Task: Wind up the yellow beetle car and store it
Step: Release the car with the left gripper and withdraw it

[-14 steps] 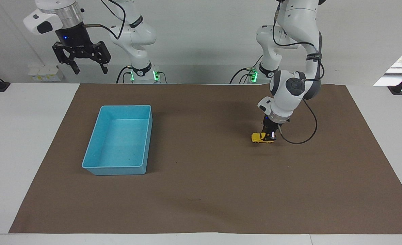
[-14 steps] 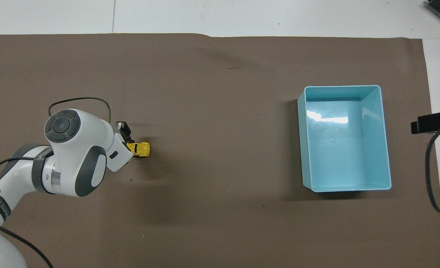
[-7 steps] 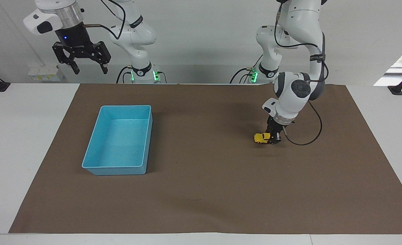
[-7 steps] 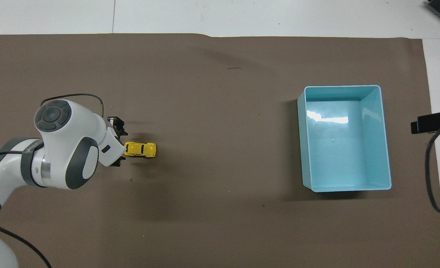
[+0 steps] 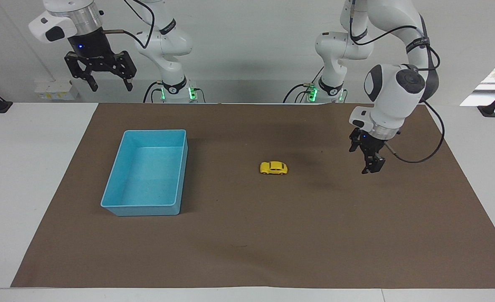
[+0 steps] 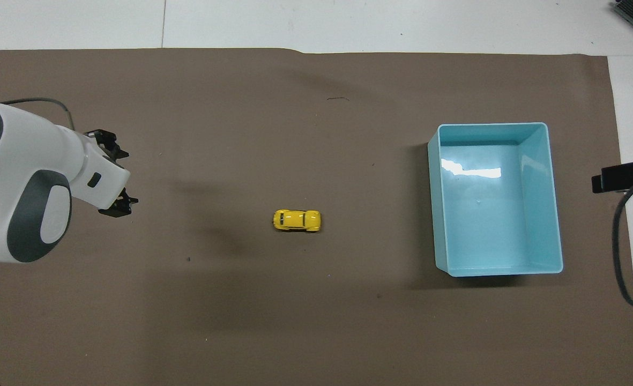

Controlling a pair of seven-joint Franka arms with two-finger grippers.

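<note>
The yellow beetle car (image 5: 273, 167) stands on its wheels on the brown mat (image 5: 247, 243) that covers the desk (image 5: 29, 176), near the middle of the mat, free of both arms. In the overhead view it lies lengthwise along the 3-to-9 o'clock line, with the light blue bin (image 5: 117, 208) at its 3 o'clock, well apart from it. The bin sits on the mat toward the right arm's end of the desk, its long sides running away from the robots, with nothing in it.

The left end effector (image 5: 365, 159) hangs above bare mat toward the left arm's end of the desk, at the car's 9 o'clock in the overhead view (it holds nothing). Its two black fingers point down, clear of the mat, and in the overhead view they stand wide apart with bare mat showing between them. A black cable (image 5: 423, 155) loops from its wrist back up the arm.

The right end effector (image 5: 100, 67) waits high up beside its own base, above the mat, at about 11 o'clock from the bin in the facing view. Its fingers are spread wide and point down, with nothing between them.
</note>
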